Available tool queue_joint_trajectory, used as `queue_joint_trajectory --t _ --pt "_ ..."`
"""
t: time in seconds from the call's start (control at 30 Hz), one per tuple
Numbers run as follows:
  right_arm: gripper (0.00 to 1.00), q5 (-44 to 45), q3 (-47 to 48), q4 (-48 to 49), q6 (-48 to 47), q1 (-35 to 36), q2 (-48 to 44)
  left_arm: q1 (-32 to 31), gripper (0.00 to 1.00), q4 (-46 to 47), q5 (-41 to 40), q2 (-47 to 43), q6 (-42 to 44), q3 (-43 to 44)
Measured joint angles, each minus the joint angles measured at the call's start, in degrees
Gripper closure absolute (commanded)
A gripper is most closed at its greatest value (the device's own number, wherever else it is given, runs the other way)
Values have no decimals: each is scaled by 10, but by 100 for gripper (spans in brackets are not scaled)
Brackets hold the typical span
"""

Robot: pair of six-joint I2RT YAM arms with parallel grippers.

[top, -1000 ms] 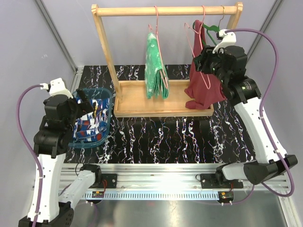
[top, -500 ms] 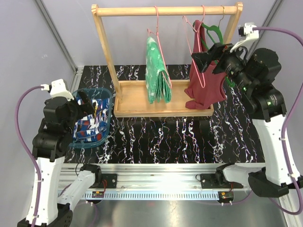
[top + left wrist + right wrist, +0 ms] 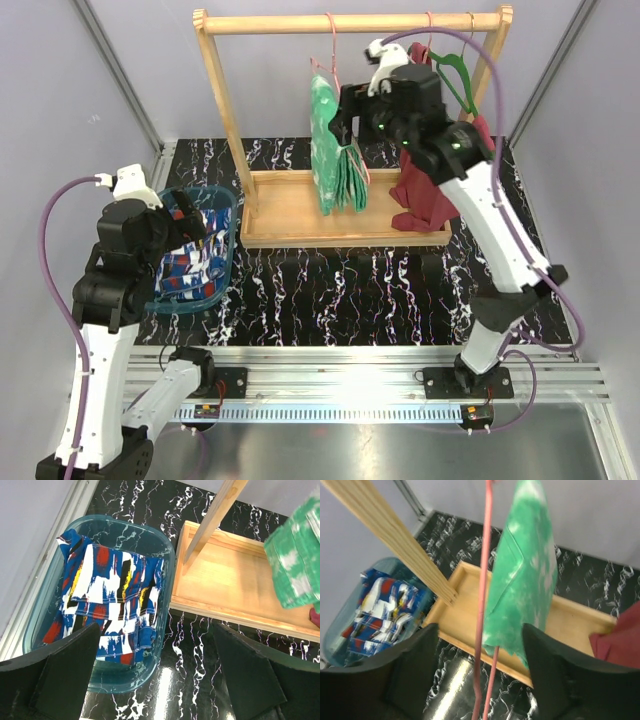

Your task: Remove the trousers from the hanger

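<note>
The mottled green-and-white trousers (image 3: 332, 150) hang folded on a pink hanger (image 3: 334, 60) from the wooden rail (image 3: 350, 22). My right gripper (image 3: 345, 115) is open high beside them; in the right wrist view the hanger wire (image 3: 485, 590) and the green trousers (image 3: 525, 580) lie between its jaws. The blue trousers with red, white and black patches (image 3: 192, 262) lie in the teal bin (image 3: 226, 200); they also show in the left wrist view (image 3: 107, 597). My left gripper (image 3: 185, 222) is open and empty above the bin.
A maroon tank top (image 3: 432, 195) hangs on a green hanger (image 3: 455, 70) at the rail's right end. The rack has a wooden tray base (image 3: 290, 215) and slanted posts (image 3: 222, 100). Grey walls enclose the black marbled table (image 3: 350, 285).
My right arm has swung left from the maroon tank top to the green trousers and their pink hanger. The left arm has barely moved.
</note>
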Motion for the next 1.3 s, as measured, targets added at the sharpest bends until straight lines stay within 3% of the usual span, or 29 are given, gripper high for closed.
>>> queue_joint_trajectory --t 0.03,0.07,0.17,0.3,0.53,0.83,1.07,1.3 --pt "35 15 10 -12 -4 5 17 0 1 0 2 0 0 0" --pt "49 28 20 -23 -8 7 34 0 1 0 3 0 0 0" --pt "65 57 40 -46 -17 8 68 0 1 0 6 0 3 0" --pt "100 72 47 -54 -24 8 86 0 1 0 6 0 8 0" --pt "100 72 42 -52 -32 12 81 0 1 0 14 3 14 -2" --pt "100 71 -43 9 -27 12 23 -13 1 10 88 53 13 -1" --pt "100 70 -96 68 5 12 -20 -116 1 34 80 135 7 40" --pt "100 69 -94 111 19 11 -23 -191 1 111 80 148 2 41"
